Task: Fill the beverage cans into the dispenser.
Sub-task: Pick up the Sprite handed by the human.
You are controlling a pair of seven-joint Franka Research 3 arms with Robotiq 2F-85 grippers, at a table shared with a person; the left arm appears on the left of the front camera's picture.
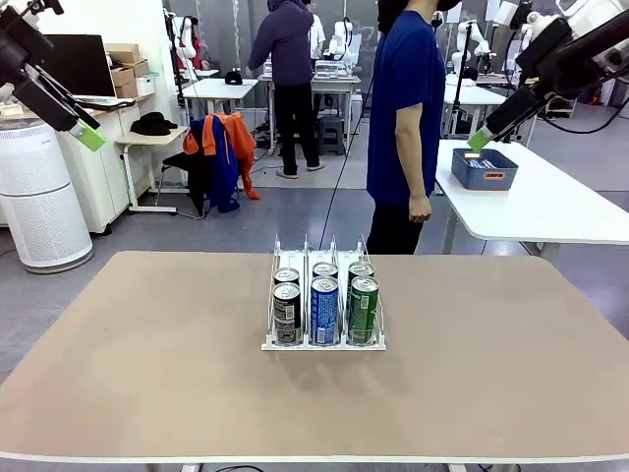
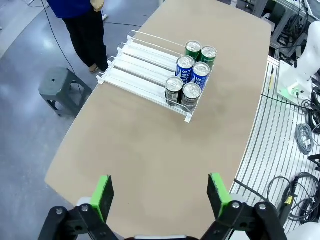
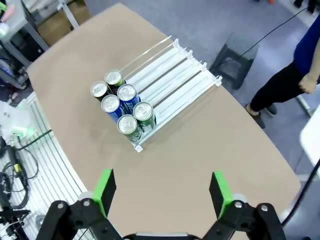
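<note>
Six beverage cans [image 1: 324, 310] in the dispenser [image 1: 323, 346]

Bright, even light from overhead fills the room, with no harsh glare. The table [image 1: 147, 374] shows only short, soft shadows beside the cans [image 1: 324, 310], whose tops glint faintly. The front view is sharp. Both wrist views bow at their edges, curving the table's rim.

Six upright beverage cans [image 1: 324, 307] in white dispenser [image 1: 323, 344], mid-table.
</note>
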